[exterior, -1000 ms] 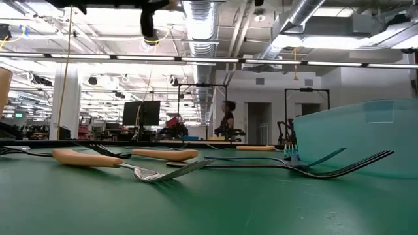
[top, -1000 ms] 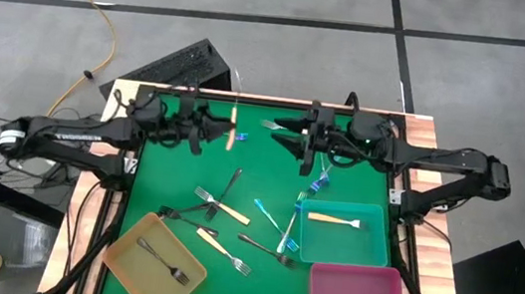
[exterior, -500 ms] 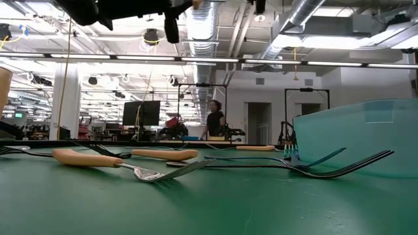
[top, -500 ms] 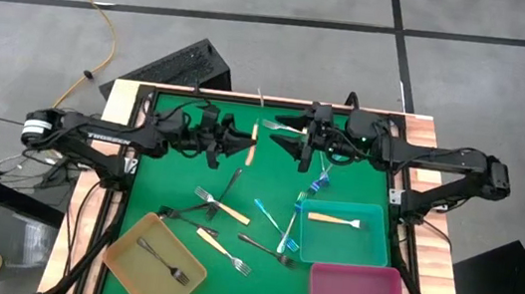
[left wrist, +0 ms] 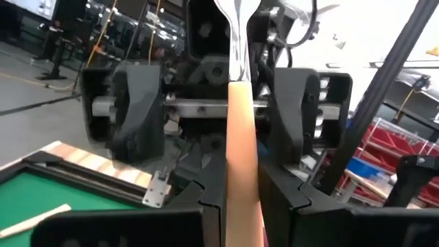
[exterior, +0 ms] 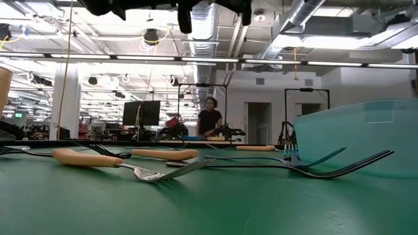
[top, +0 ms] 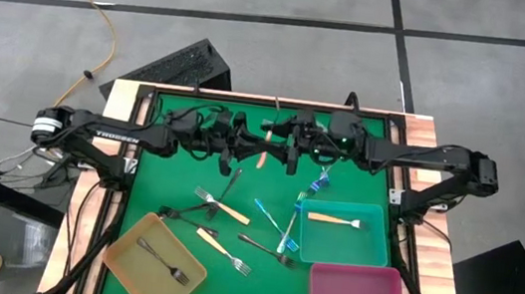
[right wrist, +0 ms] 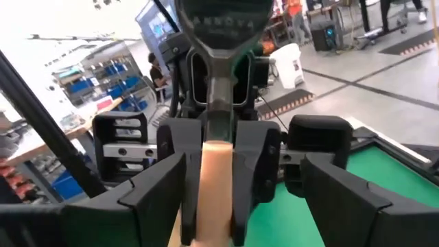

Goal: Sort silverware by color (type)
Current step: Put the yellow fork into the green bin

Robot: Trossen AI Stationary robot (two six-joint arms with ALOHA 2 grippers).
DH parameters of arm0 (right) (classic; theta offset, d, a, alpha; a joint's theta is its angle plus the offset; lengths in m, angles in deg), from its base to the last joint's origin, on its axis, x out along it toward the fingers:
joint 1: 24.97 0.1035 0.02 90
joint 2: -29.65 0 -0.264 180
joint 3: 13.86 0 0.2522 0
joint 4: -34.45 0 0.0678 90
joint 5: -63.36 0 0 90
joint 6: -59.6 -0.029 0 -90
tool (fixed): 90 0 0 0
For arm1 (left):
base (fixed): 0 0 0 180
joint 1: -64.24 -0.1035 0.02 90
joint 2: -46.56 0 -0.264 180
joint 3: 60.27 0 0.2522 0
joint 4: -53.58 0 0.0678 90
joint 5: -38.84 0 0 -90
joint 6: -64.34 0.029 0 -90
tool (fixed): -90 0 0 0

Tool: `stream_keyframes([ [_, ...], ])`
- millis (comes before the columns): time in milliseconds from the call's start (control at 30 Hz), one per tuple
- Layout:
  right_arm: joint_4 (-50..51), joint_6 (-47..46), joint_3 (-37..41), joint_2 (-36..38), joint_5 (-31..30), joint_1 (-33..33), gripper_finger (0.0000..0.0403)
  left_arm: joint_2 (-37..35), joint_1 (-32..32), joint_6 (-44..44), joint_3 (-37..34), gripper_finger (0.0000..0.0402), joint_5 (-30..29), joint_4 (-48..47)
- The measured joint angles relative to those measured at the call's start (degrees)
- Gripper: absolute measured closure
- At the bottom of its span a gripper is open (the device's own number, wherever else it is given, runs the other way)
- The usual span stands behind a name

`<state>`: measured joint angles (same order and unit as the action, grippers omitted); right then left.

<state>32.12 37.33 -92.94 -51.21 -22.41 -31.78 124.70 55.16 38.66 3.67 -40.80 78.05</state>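
Above the table's (top: 148,178) far edge, left gripper (top: 254,150) clamps a tan-handled fork (top: 265,148); right gripper (top: 281,145), facing it, has fingers spread.

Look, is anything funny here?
No. A cream-handled fork is up in the air between the left end effector and the right end effector, not in any tray; the left clamps its handle.

Both arms reach inward across the frame's upper middle; left gripper (top: 254,149) clamped, right gripper (top: 279,141) spread, facing.
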Motion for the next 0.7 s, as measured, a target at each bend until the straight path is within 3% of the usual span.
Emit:
stream_keyframes([
  [167,-0.70,1.37,0.13,0.28,-0.26,-0.46,0.0103,-0.12,0.15,-0.10,0.04,0.0365,-0.12,-1.00],
  [267,-0.42,1.73,0.13,0.48,-1.58,-0.46,0.0131,-0.12,0.11,-0.14,0.04,0.0365,-0.37,-1.45],
  [367,-0.04,1.70,0.13,0.55,-1.54,-0.45,0.0188,-0.12,0.15,0.47,0.07,0.0365,-1.21,-1.31],
  [533,0.42,1.92,0.13,0.60,-0.93,-0.37,0.0336,-0.10,0.09,1.24,0.04,0.0365,-1.76,-2.15],
  [700,0.66,2.37,0.13,0.62,-0.90,-0.26,0.0334,-0.10,0.11,1.19,0.04,0.0365,-1.92,-2.68],
])
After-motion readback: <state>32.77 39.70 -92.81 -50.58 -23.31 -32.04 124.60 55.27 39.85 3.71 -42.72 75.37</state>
